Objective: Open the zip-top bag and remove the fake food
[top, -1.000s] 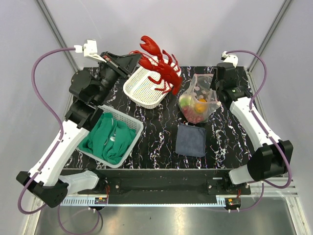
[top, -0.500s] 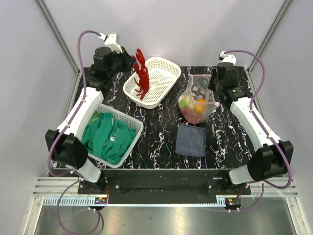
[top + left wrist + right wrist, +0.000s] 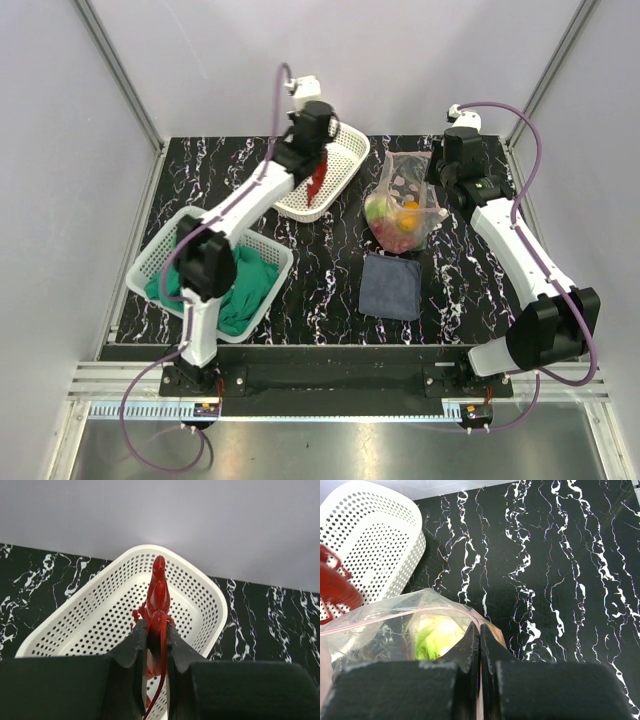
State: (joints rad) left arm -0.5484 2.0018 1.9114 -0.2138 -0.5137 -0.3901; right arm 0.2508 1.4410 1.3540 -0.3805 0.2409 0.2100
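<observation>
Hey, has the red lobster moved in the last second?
Yes. The red lobster, clamped in the left gripper, swung from above the white basket's far right rim to hang lower over its middle.

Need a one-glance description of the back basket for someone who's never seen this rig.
On the black marbled table, look along the far edge, left of centre: a white perforated basket sits there, with the left gripper holding a red lobster over it. The other white basket, at the near left, holds a green cloth; this one has none.
</observation>
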